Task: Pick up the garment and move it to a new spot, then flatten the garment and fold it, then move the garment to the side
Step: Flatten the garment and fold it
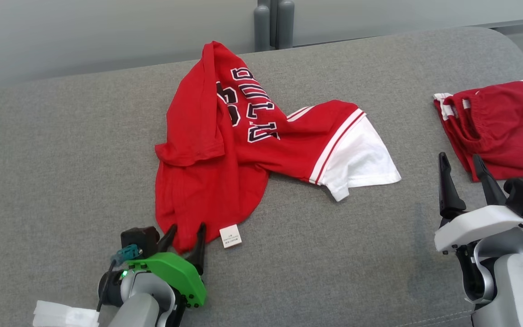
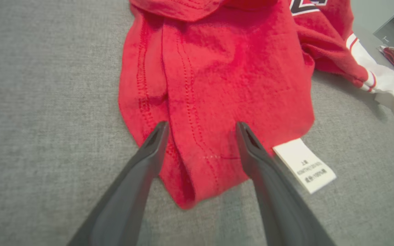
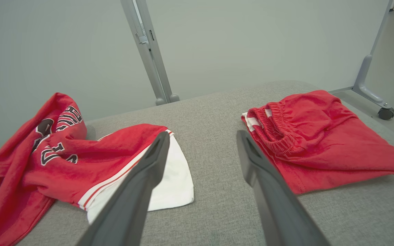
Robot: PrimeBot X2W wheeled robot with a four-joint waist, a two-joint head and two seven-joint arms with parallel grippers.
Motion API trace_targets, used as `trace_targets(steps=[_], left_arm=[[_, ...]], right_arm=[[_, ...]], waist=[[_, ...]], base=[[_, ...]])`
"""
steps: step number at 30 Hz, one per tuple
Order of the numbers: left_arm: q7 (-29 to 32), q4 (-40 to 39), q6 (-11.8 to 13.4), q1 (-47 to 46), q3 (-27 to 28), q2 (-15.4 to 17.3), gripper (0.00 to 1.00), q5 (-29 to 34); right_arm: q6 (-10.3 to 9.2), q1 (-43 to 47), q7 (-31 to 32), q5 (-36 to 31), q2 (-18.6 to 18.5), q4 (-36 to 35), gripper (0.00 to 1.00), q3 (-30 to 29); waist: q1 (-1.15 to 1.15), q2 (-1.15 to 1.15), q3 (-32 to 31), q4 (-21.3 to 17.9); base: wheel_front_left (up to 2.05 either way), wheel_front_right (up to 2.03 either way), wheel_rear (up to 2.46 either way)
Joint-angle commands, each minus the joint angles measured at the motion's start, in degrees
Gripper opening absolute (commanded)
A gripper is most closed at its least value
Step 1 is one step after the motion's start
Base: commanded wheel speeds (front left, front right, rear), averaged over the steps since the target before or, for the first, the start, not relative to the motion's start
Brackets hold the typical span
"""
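Note:
The garment (image 1: pixel 225 150) is a crumpled red jersey with dark lettering and a white sleeve, lying mid-surface on the grey cushion. Its near hem with a white care label (image 1: pixel 230 236) points toward me. My left gripper (image 1: pixel 186 231) is open, its two fingers straddling that near hem corner (image 2: pixel 200 153) with cloth lying between them, not pinched. My right gripper (image 1: pixel 461 163) is open and empty, hovering at the right, between the jersey's white sleeve (image 3: pixel 169 184) and a folded pair of red shorts (image 3: pixel 320 143).
Folded red shorts (image 1: pixel 497 127) lie at the far right of the grey cushion (image 1: pixel 61 159). A white cloth piece (image 1: pixel 64 314) sits at the bottom left edge. Grey stand posts (image 1: pixel 274 22) rise behind the cushion; a wheeled frame leg (image 3: pixel 371 89) stands right.

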Motion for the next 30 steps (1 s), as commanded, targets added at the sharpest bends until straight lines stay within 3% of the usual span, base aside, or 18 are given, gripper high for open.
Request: trace_targets(steps=[1, 15, 18, 20, 25, 27, 28, 30], left_arm=[[0.1, -0.5, 0.2, 0.8, 0.1, 0.2, 1.00, -0.6], [6.6, -9.7, 3.4, 7.1, -0.1, 0.9, 1.00, -3.0], [7.4, -12.3, 3.6, 7.9, 0.0, 0.8, 0.79, -3.8], [7.5, -13.9, 3.4, 8.1, 0.2, 0.8, 0.54, -4.5], [7.4, -16.5, 3.1, 8.6, 0.6, 0.5, 0.43, -6.6], [7.2, -16.7, 3.1, 8.7, 0.5, 0.4, 0.21, -6.7], [7.1, -16.8, 2.9, 8.9, 0.4, 0.5, 0.01, -6.9], [6.9, -17.3, 2.2, 9.3, 0.3, 0.6, 0.00, -7.5]], right_arm=[[0.00, 0.3, -0.1, 0.2, -0.2, -0.2, 1.00, 0.0], [0.00, 0.2, -0.7, 0.3, -0.2, 0.5, 1.00, -0.2], [0.00, 0.3, -0.7, 0.3, -0.2, 0.6, 1.00, -0.1], [0.00, 0.3, -0.8, 0.4, -0.2, 0.8, 1.00, 0.0], [0.00, 0.3, -0.7, 0.3, -0.2, 1.2, 1.00, 0.6], [0.00, 0.3, -0.6, 0.1, -0.2, 1.3, 1.00, 0.6], [0.00, 0.5, -0.5, 0.0, -0.2, 1.2, 1.00, 0.7], [0.00, 0.8, -0.5, -0.2, -0.2, 1.1, 1.00, 0.4]], waist=[[0.00, 0.00, 0.0, -0.1], [0.00, 0.00, 0.1, -0.2], [0.00, 0.00, -0.1, -0.1], [0.00, 0.00, -0.3, -0.2], [0.00, 0.00, -0.9, -0.5], [0.00, 0.00, -1.2, -0.6], [0.00, 0.00, -1.3, -0.7], [0.00, 0.00, -1.5, -0.5]], base=[[0.00, 0.00, 0.00], [0.00, 0.00, 0.00], [0.00, 0.00, 0.00], [0.00, 0.00, 0.00], [0.00, 0.00, 0.00], [0.00, 0.00, 0.00], [0.00, 0.00, 0.00], [0.00, 0.00, 0.00]])
